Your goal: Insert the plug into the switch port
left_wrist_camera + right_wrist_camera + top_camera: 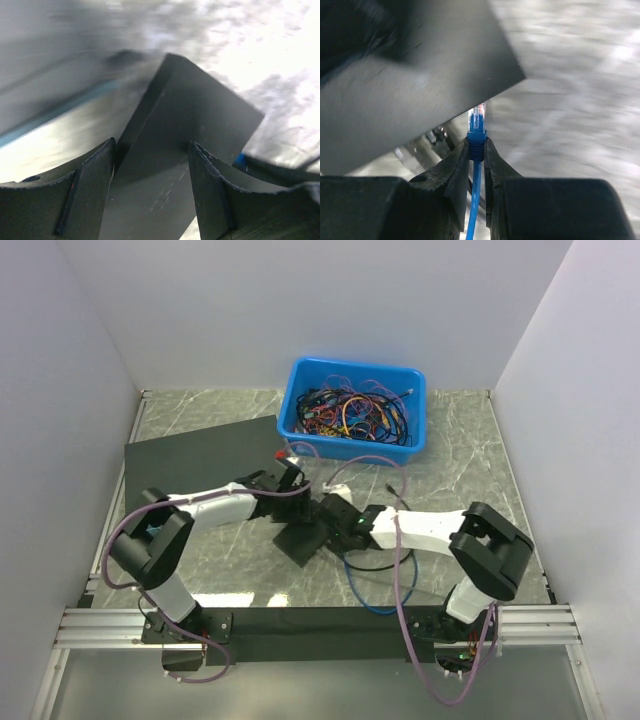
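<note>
My right gripper pinched the plug, tip just beside the switch box edge, unseated; my left gripper was part open at the box.

Blue bin of tangled cables at the marble table's far edge; black panel just left (lying flat).

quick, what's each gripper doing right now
Left gripper: part open at the small black switch box.
Right gripper: closed on the plug, pinching its blue boot.
</note>
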Tool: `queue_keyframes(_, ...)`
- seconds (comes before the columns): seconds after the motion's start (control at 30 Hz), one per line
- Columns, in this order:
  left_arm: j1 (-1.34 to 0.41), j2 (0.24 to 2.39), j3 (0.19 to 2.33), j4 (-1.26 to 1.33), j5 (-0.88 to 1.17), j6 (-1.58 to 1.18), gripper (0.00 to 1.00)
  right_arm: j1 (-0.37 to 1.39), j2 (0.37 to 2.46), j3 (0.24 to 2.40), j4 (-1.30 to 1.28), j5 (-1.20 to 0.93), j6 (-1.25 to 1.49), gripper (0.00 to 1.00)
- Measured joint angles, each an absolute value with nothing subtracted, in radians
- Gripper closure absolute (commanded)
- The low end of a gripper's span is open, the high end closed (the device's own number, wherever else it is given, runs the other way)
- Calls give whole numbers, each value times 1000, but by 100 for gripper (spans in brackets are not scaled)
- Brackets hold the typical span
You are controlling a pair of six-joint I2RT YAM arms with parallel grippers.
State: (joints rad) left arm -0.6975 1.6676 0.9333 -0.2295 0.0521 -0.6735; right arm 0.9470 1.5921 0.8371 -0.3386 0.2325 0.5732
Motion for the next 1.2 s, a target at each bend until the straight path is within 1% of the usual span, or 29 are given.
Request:
queue_keyframes(0.17, -635, 1603, 878, -256, 33, -640, 35, 1036, 1658, 906, -321, 201, 583, 100)
queue_keyframes(0.3, -609, 1565, 839, -256, 29, -627, 35, 1062, 1676, 926, -312, 192, 588, 100)
queue_keyframes(0.63, -599, 1570, 834, -226, 43, -621, 37, 1063, 1665, 913, -309, 214, 578, 100)
queue_keyframes(1.2, -599, 1621, 855, -150, 95, -593, 39, 1063, 1645, 916, -318, 245, 533, 100)
